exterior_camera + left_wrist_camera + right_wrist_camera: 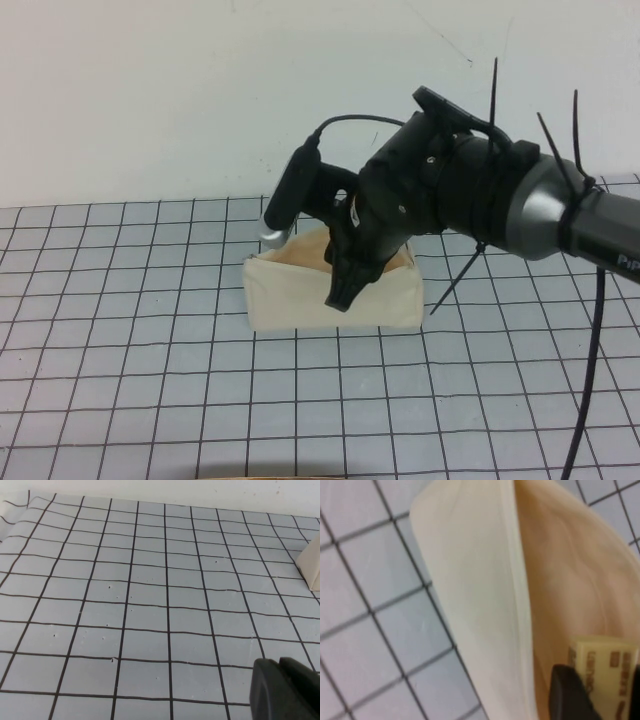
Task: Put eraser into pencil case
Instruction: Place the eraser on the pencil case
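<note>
Small tan-yellow rectangular eraser (604, 672) with dark print sat pinched in my right gripper's (345, 290) fingers (570, 695), over the peach-lined mouth of the cream fabric pencil case (300, 295). Case stood open-topped on the grey gridded desk (150, 350), near its middle. Right gripper pointed down just at the case's front edge. Left gripper (285, 690) hovered low over bare grid, well apart from the case; its fingers were shut.
</note>
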`<action>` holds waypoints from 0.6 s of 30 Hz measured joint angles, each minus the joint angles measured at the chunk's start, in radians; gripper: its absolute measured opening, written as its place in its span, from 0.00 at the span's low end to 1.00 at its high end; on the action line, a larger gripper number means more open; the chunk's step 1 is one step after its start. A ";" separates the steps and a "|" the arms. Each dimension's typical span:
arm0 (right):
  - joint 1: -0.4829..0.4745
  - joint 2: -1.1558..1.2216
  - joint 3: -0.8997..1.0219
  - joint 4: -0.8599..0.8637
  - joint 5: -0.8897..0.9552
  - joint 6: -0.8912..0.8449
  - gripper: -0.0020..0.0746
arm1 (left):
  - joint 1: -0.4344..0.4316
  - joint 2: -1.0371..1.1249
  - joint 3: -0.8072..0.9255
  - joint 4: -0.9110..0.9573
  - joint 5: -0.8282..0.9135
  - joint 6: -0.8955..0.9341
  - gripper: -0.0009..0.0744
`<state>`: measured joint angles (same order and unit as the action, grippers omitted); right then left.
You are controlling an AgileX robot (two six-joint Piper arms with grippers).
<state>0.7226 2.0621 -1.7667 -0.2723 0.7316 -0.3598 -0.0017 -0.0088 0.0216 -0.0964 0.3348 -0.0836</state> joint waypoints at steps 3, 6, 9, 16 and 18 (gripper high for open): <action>-0.003 0.007 0.000 -0.002 -0.045 0.051 0.39 | 0.000 0.000 0.000 0.000 0.000 0.000 0.01; -0.009 0.007 0.000 -0.010 -0.080 0.088 0.52 | 0.000 0.000 0.000 0.000 0.000 0.000 0.01; -0.016 0.004 0.000 -0.021 -0.069 0.118 0.56 | 0.000 0.000 0.000 0.000 0.000 0.000 0.01; -0.016 -0.117 0.018 -0.015 0.097 0.248 0.26 | 0.000 0.000 0.000 0.000 0.000 0.000 0.01; -0.016 -0.192 0.059 0.018 0.085 0.284 0.12 | 0.000 0.000 0.000 0.000 0.000 0.000 0.01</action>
<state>0.7062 1.8700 -1.7075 -0.2539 0.8163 -0.0761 -0.0017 -0.0088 0.0216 -0.0964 0.3348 -0.0836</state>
